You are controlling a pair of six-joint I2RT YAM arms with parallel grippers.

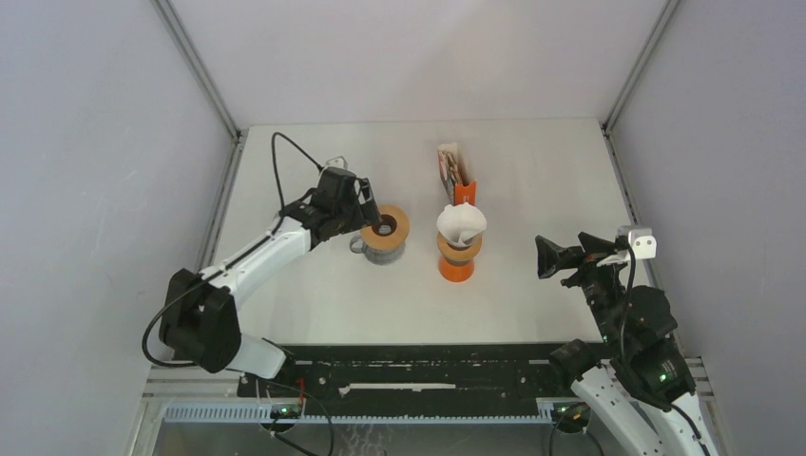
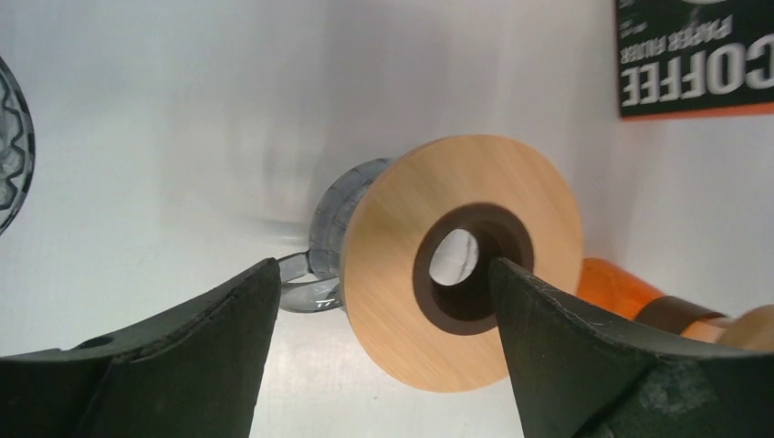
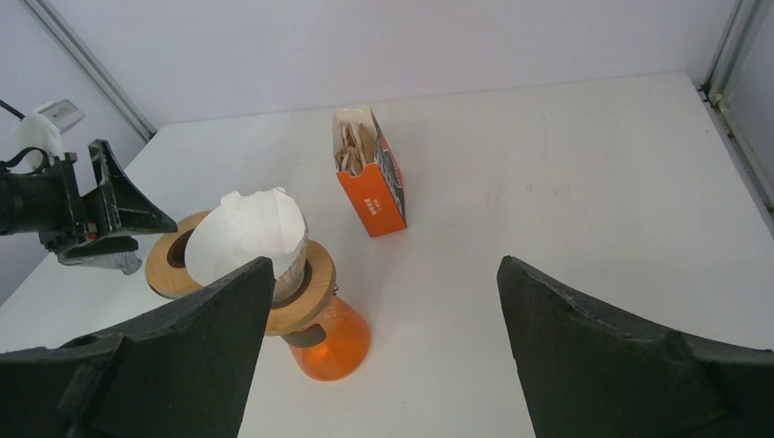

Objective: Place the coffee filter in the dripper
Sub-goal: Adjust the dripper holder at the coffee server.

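Note:
A white paper coffee filter (image 1: 461, 222) (image 3: 246, 239) sits in the mouth of an orange dripper (image 1: 455, 265) (image 3: 334, 343) with a wooden collar (image 3: 308, 299), mid-table. Left of it stands a second, grey glass dripper (image 1: 384, 251) (image 2: 336, 212) with a wooden ring (image 1: 392, 231) (image 2: 402, 292). My left gripper (image 1: 373, 217) (image 2: 383, 266) is open at that ring's left edge, and part of the ring lies between the spread fingers (image 2: 210, 338). My right gripper (image 1: 567, 252) (image 3: 381, 266) is open and empty, well right of the orange dripper.
An open orange box of coffee filters (image 1: 454, 175) (image 3: 370, 178) stands behind the orange dripper; its label shows at the top right of the left wrist view (image 2: 694, 55). Grey walls enclose the white table (image 1: 532, 304) on three sides.

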